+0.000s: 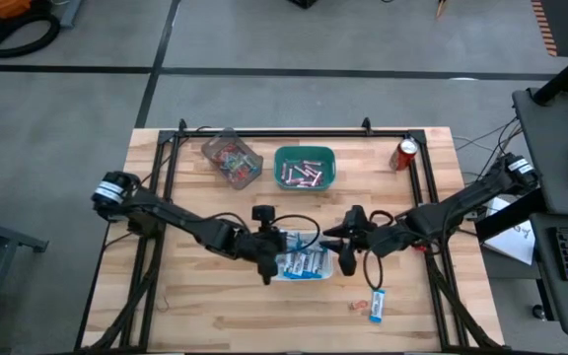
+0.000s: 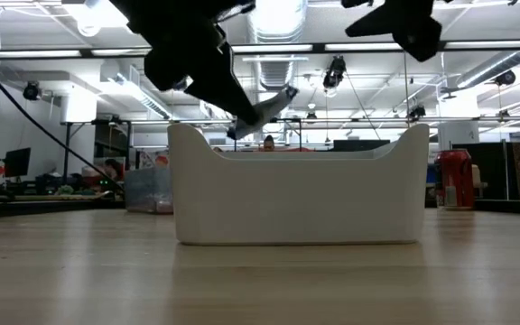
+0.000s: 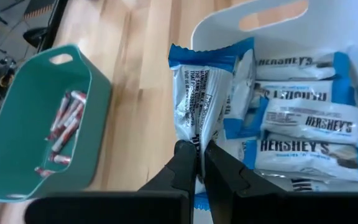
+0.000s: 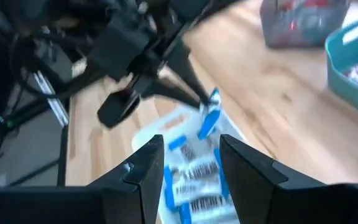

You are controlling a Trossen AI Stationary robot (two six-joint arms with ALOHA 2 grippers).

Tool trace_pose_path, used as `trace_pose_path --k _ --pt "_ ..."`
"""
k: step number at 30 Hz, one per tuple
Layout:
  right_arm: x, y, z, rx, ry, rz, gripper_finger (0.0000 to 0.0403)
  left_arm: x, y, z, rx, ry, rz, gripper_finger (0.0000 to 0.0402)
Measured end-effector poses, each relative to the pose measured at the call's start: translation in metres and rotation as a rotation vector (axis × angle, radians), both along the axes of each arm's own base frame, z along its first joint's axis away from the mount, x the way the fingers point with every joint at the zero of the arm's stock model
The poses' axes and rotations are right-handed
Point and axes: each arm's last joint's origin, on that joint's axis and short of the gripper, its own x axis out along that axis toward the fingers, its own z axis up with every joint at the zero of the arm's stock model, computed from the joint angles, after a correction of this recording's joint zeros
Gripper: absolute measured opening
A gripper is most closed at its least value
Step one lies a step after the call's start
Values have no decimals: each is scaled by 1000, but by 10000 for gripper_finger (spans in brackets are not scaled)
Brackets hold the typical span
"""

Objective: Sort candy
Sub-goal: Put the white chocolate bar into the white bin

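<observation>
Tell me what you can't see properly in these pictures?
- Low view: the white bin wall hides the blue-and-white packets inside.
- High view: the sweets in the clear bin are too small to tell apart.
- Left wrist view: the held packet has its lower end hidden behind the left gripper.
- Right wrist view: the packet labels are blurred; the teal bin is cut off by the edge.

Both arms were matte black, built of slim jointed links with black cables looping beside them. The left arm (image 1: 180, 222) carried a silvery cylindrical joint at its shoulder. The right gripper (image 4: 188, 162) had broad, flat, angular black fingers.
</observation>
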Motion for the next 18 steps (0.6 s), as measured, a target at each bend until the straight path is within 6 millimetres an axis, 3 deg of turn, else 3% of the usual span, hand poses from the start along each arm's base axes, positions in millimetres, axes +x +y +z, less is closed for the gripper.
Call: trace_pose_path --k 7,11,18 --pt "-1 2 19 32 132 -3 148 1 -1 -1 -25 -12 4 6" --pt "-2 3 31 32 181 5 148 4 -6 1 -131 -31 -28 6" --pt "-8 1 38 79 257 -30 148 4 -7 1 -176 -34 -31 21"
